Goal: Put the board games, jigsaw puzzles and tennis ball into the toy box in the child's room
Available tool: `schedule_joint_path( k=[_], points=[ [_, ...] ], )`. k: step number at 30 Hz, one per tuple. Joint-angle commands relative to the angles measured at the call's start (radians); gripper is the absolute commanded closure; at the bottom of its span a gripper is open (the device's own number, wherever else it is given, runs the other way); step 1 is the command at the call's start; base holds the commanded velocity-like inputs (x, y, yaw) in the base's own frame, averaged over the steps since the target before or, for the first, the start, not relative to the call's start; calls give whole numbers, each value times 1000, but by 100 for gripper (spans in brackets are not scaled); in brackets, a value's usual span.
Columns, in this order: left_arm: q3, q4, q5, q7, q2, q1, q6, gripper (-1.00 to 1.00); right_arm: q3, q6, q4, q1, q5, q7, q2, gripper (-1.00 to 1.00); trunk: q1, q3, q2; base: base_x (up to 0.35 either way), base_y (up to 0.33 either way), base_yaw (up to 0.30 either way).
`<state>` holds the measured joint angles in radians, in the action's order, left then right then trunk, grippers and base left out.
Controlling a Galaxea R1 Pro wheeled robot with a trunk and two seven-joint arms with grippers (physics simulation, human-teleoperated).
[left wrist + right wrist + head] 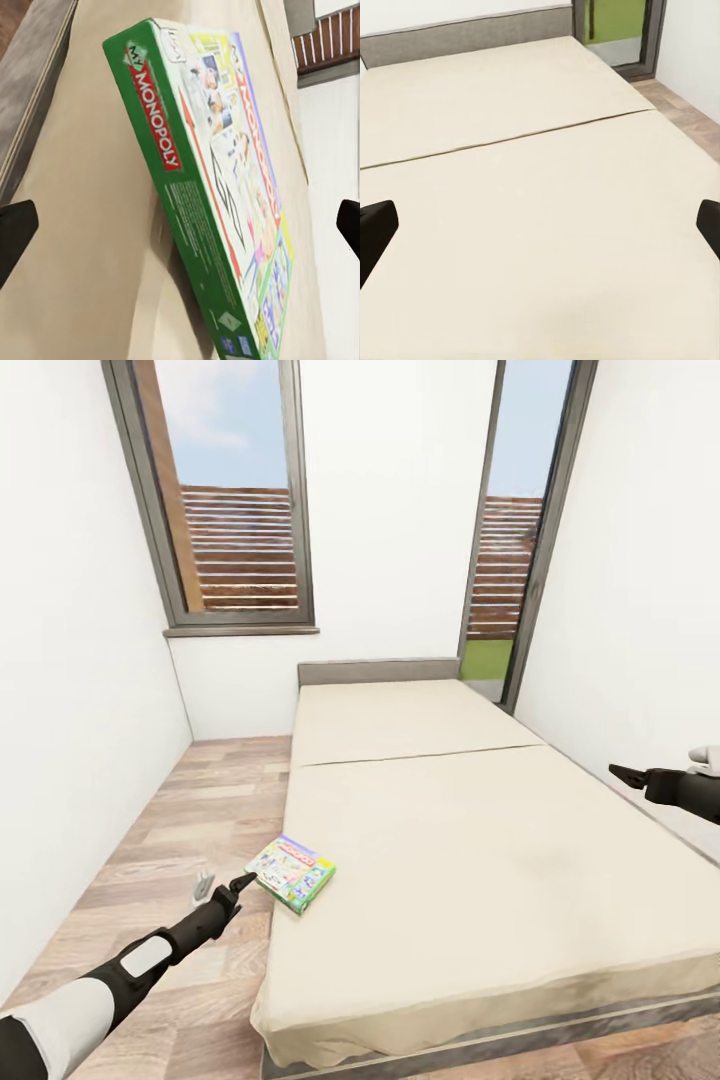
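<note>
You face the bed [480,830], which takes up most of the room ahead, its headboard against the far wall between two tall windows [235,510]. A seam crosses the beige cover about a third of the way down from the headboard. Wood floor [190,810] runs along the bed's left side.

One board game [291,873], a green-edged Monopoly box, lies flat on the mattress near its left edge, about level with your left hand. That puts it within reach from the floor side, which is probably why your left arm comes in low from there. The task names two games on the bed, but you can see this one alone from here; the table and toy box are elsewhere.

Your left gripper [240,884] sits just beside the box's near corner, apart from it as far as the head view tells. In the left wrist view the jaws stand wide open, the box's long green side [161,142] lying between the fingertips, so you look lined up to close across its thickness.

Your right gripper [625,773] hovers over the bed's right edge, jaws open, holding nothing, with bare cover below it.

The small grey shape near your left forearm is part of your own arm.
</note>
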<state>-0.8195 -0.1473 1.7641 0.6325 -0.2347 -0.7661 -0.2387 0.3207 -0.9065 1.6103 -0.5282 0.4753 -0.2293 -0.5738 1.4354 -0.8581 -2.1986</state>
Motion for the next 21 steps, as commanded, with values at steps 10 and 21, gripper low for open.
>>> schedule_joint_path(
  k=[10,21],
  points=[
    [-4,0,27,10,-3,1,-7,-100,1,-5,0,-1,-7,-9,0,-100,0,-1,0,4,201,-8],
    [-4,2,100,1,-32,5,-13,-100,1,-5,0,-1,-7,-10,0,-100,0,-1,0,6,53,-116]
  ],
)
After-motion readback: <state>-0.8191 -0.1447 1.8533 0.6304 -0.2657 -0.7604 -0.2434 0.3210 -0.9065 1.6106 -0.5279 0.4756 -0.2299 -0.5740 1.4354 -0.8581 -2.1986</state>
